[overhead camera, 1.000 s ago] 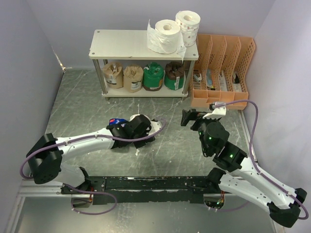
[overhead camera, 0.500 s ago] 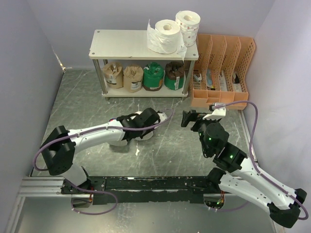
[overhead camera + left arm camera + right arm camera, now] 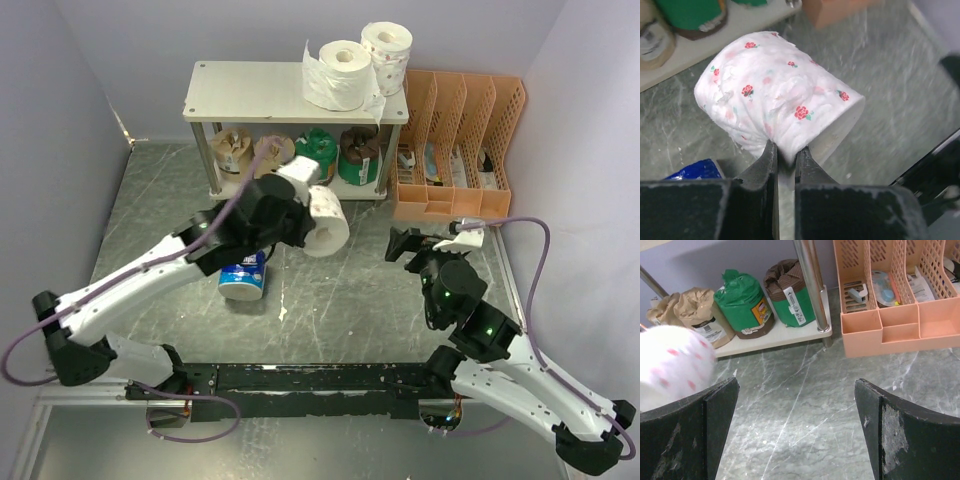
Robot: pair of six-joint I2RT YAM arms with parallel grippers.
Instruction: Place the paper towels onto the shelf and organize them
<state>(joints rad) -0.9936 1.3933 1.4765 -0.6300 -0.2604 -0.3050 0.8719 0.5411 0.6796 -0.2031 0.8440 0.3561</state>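
Note:
My left gripper (image 3: 786, 155) is shut on the wall of a white paper towel roll with red flowers (image 3: 780, 90), pinching its edge. In the top view that roll (image 3: 328, 226) hangs above the table in front of the shelf (image 3: 250, 90), held by the left gripper (image 3: 303, 214). Two white rolls (image 3: 338, 75) stand on the shelf's top board. Tan (image 3: 233, 150), green (image 3: 320, 146) and brown (image 3: 358, 152) bags stand on its lower board. A blue-wrapped roll (image 3: 243, 278) lies on its side on the table. My right gripper (image 3: 405, 246) (image 3: 797, 405) is open with nothing in it.
An orange slotted file organizer (image 3: 460, 150) (image 3: 900, 295) stands right of the shelf, touching it. Purple walls close in the table on the left, back and right. A silver shelf post (image 3: 812, 285) stands between the brown bag and the organizer.
My left gripper closed on the flowered roll and lifted it up and toward the shelf, uncovering the blue roll on the table. The right arm shifted slightly right.

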